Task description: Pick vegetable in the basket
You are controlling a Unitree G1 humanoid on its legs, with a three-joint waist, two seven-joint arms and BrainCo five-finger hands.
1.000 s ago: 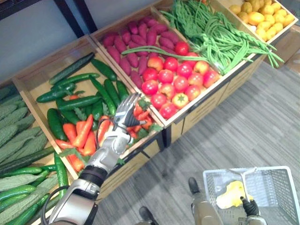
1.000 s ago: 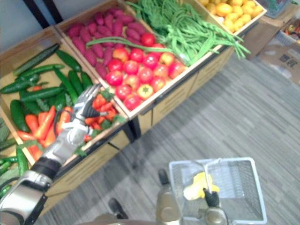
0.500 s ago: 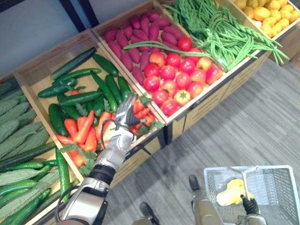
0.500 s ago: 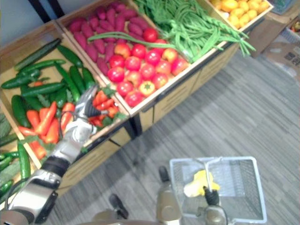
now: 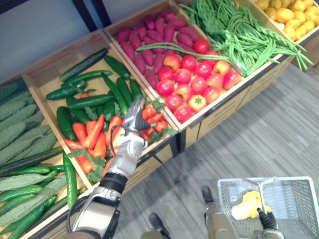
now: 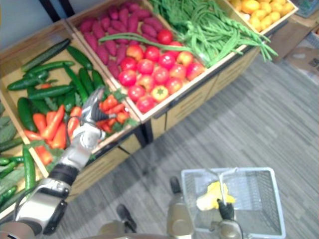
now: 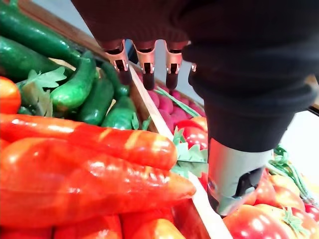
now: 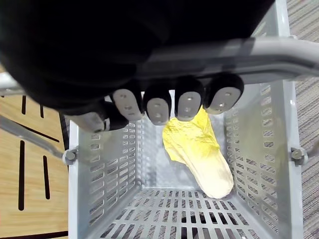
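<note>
While my right hand (image 8: 158, 108) clasps the grey handle (image 8: 239, 52) of the grey mesh basket (image 8: 99, 164) holding a pale yellow leafy vegetable (image 8: 199, 149), my left hand (image 5: 133, 117) hovers straight-fingered and empty over long orange carrots (image 5: 92, 137).

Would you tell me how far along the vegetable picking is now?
Done: one yellow leafy vegetable lies in the basket, whose handle the right hand grips. In hand: the left hand hovers open over the carrots, holding nothing. Left: grasp one and drop it in.
</note>
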